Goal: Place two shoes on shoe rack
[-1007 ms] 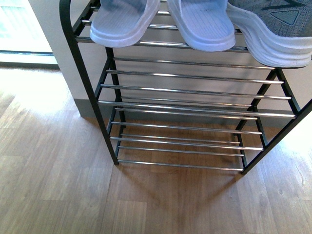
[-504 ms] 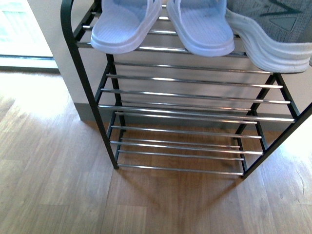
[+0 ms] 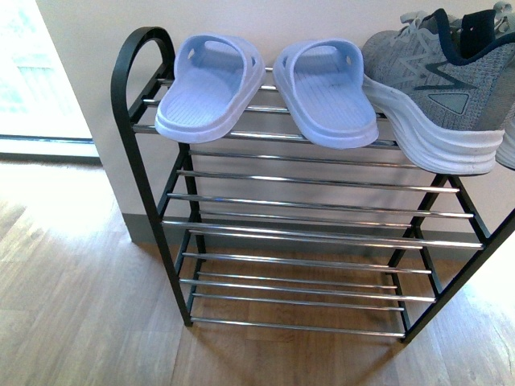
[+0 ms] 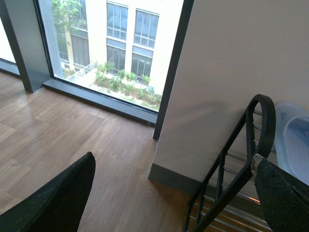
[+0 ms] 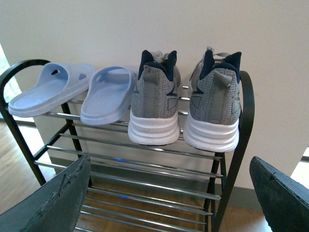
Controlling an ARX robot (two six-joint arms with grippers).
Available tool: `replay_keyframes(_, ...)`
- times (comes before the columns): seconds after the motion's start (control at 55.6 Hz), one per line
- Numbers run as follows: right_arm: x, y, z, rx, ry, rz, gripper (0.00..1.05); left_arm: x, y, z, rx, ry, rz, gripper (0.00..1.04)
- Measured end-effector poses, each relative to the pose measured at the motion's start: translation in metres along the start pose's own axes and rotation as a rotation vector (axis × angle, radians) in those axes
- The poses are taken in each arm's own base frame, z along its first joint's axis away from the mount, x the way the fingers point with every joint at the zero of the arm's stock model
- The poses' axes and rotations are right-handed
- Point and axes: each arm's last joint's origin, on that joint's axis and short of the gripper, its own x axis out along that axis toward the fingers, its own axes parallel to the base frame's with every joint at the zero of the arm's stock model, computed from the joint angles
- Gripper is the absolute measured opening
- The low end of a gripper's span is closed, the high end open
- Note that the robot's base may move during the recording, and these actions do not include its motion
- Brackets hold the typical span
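Note:
The black-framed shoe rack (image 3: 143,185) with silver rods stands against a pale wall. On its top tier sit two pale blue slide sandals (image 3: 211,87) (image 3: 330,90) and a grey knit sneaker (image 3: 438,88). The right wrist view shows both grey sneakers (image 5: 154,104) (image 5: 215,108) side by side, heels outward, next to the sandals (image 5: 104,94). My right gripper (image 5: 169,203) is open and empty, held back from the rack (image 5: 244,140). My left gripper (image 4: 176,195) is open and empty, beside the rack's arched end (image 4: 263,121). Neither gripper shows in the front view.
Wood floor (image 3: 80,305) lies in front of and beside the rack. A floor-length window (image 4: 106,48) with a dark frame stands beyond the wall corner on the left. The three lower tiers (image 3: 298,265) hold nothing.
The front view has tilted upward: the rack's top tier, the whole sandals and the sneaker's upper now show, where earlier only their toes and soles did.

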Motion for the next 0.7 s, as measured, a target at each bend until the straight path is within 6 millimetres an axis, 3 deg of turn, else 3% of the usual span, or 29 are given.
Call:
replay_keyframes(0.198, 0.000, 0.000, 0.000, 0.000, 0.000, 0.001, 0.96, -0.005, 0.012, -0.010, -0.045, -0.020, -0.021, 0.92)
replay_keyframes(0.342, 0.000, 0.000, 0.000, 0.000, 0.000, 0.003, 0.96, -0.013, 0.005, -0.022, 0.121, -0.086, -0.193, 0.64)
replay_keyframes(0.701, 0.000, 0.000, 0.000, 0.000, 0.000, 0.003, 0.96, -0.021, 0.010, -0.041, 0.167, -0.091, -0.188, 0.01)
